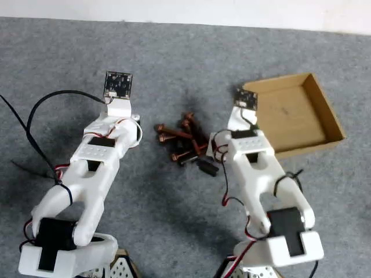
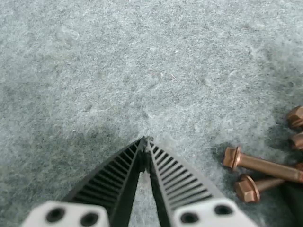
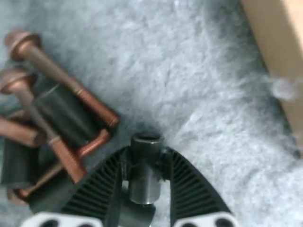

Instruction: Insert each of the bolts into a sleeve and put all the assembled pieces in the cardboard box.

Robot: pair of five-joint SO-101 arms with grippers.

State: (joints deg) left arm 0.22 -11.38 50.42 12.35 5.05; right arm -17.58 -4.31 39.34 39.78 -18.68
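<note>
A heap of copper bolts [image 1: 177, 138] mixed with black sleeves lies on the grey carpet between the two arms. My right gripper [image 3: 146, 153] is shut on a black sleeve [image 3: 143, 177], held upright between its fingers just beside the heap, where bolts lie over and around other sleeves. My left gripper [image 2: 145, 140] is shut with nothing in it, raised over bare carpet to the left of the heap; two bolts [image 2: 262, 166] lie close by. The cardboard box [image 1: 317, 98] stands open to the right of the right arm.
One loose black sleeve [image 1: 207, 167] lies on the carpet next to the right arm's wrist. The box's wall [image 3: 279, 56] is near the right gripper. Bare carpet stretches behind the heap and to the far left.
</note>
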